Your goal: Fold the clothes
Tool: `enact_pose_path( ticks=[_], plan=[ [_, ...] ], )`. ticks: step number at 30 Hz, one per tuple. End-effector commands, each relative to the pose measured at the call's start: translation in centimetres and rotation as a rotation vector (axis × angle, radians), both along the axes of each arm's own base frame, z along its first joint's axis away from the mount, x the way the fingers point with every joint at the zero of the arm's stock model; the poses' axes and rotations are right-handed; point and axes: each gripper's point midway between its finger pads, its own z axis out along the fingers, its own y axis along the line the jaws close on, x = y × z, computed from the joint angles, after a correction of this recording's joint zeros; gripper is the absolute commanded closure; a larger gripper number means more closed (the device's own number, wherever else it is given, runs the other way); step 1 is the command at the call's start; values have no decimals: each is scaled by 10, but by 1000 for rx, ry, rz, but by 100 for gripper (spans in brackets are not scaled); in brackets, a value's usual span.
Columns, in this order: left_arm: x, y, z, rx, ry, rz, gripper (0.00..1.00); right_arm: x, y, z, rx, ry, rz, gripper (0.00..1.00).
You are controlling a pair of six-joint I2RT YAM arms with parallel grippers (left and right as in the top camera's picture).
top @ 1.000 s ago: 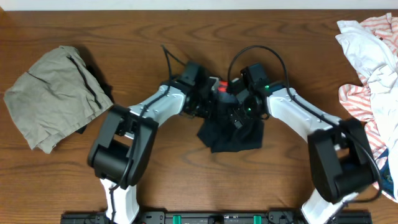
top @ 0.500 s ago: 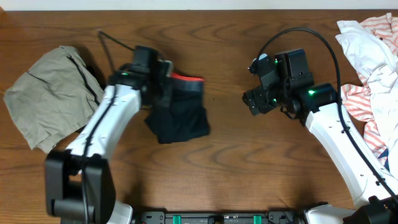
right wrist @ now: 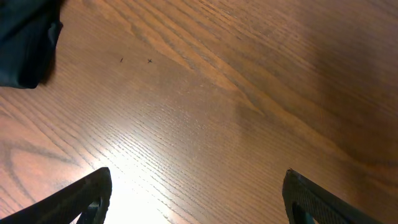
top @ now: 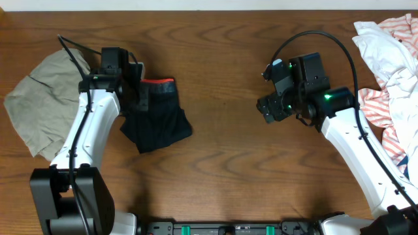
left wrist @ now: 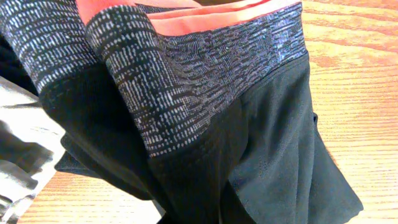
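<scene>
Overhead view: the folded leggings [top: 159, 119] sit left of centre on the table [top: 222, 176], waistband [top: 159, 85] toward the far edge. The left gripper [top: 138, 90] is clamped tight on the waistband end. The khaki garment [top: 42, 98] lies just beside this arm, at the far left. The right gripper [top: 266, 109] hangs right of centre, well apart from the leggings, jaws wide and holding nothing. White and red-striped garments [top: 388, 59] are heaped at the right edge.

Left wrist view: grey patterned waistband with its red edge fills the top of the frame, and black fabric falls below it in loose layers. The fingers themselves are hidden. Khaki cloth shows at the lower left.

Right wrist view: both fingertips [right wrist: 93, 194] stand far apart over bare wood. A dark corner of the leggings shows at the upper left.

Hazards, as judged:
- A single pinch at the waistband leaves the lower layers free, so any drag across the wood may open the fold.
- Release close to the khaki garment may overlap the two items.

Count: one pair of leggings, one khaki garment, two grippers. The number of items in the striped heap cannot be determined.
</scene>
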Motion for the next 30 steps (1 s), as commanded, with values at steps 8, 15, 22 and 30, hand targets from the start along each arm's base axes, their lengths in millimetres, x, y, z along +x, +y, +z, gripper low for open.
enact_pose_path(
  ticks=[8, 15, 22, 30],
  plan=[
    [4, -30, 5, -163, -11, -26, 94, 2, -4, 6, 2, -16, -15, 14],
    [19, -57, 13, -228, -71, -37, 94, 2, -4, 6, 1, -16, -15, 13],
    [26, -101, 29, -375, -124, -111, 94, 2, -4, 6, 1, -15, -15, 13],
    [31, -118, 41, -479, -143, -104, 94, 2, -4, 6, -4, -19, -5, 13]
  ],
)
